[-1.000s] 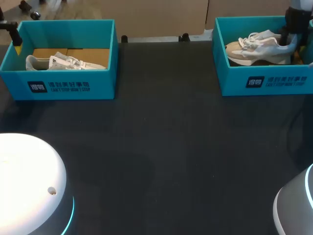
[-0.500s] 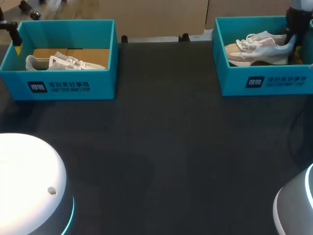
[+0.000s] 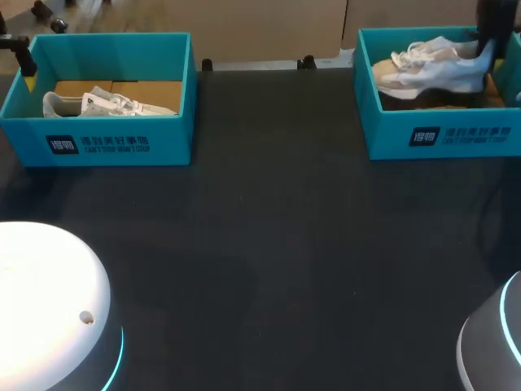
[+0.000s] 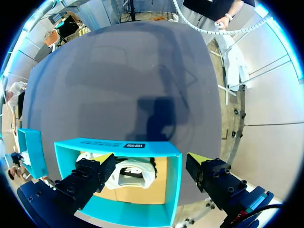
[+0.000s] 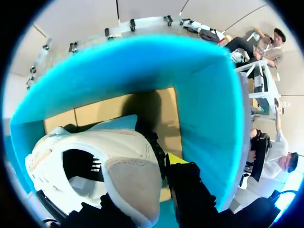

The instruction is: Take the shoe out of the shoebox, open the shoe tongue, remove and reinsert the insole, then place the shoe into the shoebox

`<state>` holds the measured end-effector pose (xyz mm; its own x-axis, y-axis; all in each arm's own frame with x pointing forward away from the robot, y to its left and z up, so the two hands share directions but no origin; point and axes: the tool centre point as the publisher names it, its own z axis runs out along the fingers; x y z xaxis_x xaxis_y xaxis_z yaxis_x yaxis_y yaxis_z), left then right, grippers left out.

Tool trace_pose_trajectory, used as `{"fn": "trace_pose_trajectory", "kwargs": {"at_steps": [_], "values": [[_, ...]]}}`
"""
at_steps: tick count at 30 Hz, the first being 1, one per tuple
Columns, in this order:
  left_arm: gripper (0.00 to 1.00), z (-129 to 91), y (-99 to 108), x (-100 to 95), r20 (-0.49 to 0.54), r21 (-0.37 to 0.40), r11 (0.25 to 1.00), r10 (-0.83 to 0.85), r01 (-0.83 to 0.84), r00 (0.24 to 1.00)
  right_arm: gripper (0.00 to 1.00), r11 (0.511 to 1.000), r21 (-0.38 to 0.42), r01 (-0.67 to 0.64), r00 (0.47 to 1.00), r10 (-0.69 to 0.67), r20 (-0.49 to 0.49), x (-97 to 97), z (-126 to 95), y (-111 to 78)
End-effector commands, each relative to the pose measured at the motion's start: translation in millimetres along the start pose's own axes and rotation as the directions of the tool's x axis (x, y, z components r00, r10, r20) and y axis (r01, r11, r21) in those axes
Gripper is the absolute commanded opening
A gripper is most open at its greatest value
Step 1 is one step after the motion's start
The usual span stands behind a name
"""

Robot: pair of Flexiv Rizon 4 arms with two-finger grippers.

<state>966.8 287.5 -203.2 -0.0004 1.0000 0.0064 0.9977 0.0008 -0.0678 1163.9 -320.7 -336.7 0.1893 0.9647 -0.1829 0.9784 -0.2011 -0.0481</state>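
Note:
A white and beige shoe [image 3: 431, 69] hangs tilted over the right teal shoebox [image 3: 444, 134], its sole lifted off the cardboard floor. My right gripper [image 3: 486, 57] is shut on its heel at the box's far right. In the right wrist view the heel [image 5: 128, 185] sits between the fingers, one yellow tip [image 5: 173, 159] showing beside it, with the box wall [image 5: 199, 95] just ahead. My left gripper [image 4: 149, 161] is open above the left shoebox [image 4: 118, 147], which holds a second white shoe [image 4: 133, 173]. In the head view that shoe [image 3: 106, 103] lies flat in its box [image 3: 114, 142].
The two boxes stand at the far corners of the dark table [image 3: 269, 244]. My left arm [image 3: 24, 57] is at the left box's outer end. The rounded arm bases [image 3: 49, 309] fill the near corners.
My right gripper has shut on the shoe's heel and raised it; the shoe now sits higher in the right box. The left arm has not moved.

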Motion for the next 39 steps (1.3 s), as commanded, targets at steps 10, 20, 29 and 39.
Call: {"fn": "trace_pose_trajectory", "kwargs": {"at_steps": [10,20,29,39], "values": [[1.00,0,0,0.2,-0.002,-0.001,1.000,0.001,-0.001,1.000,0.00,0.999,-0.028,-0.016,0.997,0.019,0.079,-4.8,-112,-40.6],[1.00,0,0,0.2,-0.002,-0.001,1.000,0.001,-0.001,1.000,0.00,0.999,-0.026,-0.036,0.982,0.041,0.186,-27.2,-154,-69.2],[1.00,0,0,0.2,-0.002,-0.001,1.000,0.001,-0.001,1.000,0.00,0.998,-0.046,-0.034,0.977,0.043,0.211,-11.7,-186,-94.3],[1.00,0,0,0.2,-0.002,-0.001,1.000,0.001,-0.001,1.000,0.00,0.997,-0.081,-0.007,0.967,0.028,0.254,4.6,-244,-125.0]]}}
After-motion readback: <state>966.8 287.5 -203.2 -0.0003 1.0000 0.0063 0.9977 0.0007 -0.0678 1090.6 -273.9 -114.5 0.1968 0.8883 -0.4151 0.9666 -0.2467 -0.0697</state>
